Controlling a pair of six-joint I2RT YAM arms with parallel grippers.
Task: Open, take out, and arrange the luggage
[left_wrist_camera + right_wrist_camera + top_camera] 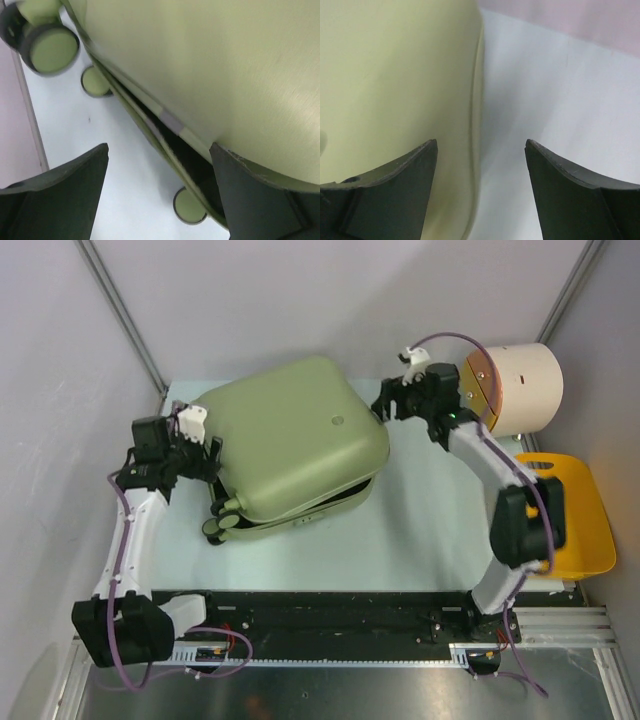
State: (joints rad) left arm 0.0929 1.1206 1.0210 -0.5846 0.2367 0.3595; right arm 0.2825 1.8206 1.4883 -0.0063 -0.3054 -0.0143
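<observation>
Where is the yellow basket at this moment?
In the top view, the yellow basket sits at the right edge of the table, on the near side of the cream drum.

Robot lab cell: grey panel walls [300, 300], aluminium frame posts [125, 318], white table [430, 530].

On the far right of my pale worktop [420, 540] I see a cream cylindrical drum [525, 385] lying on its side, tan end facing left. Just beside it, nearer the front edge, sits a yellow plastic basket [580, 515].
</observation>
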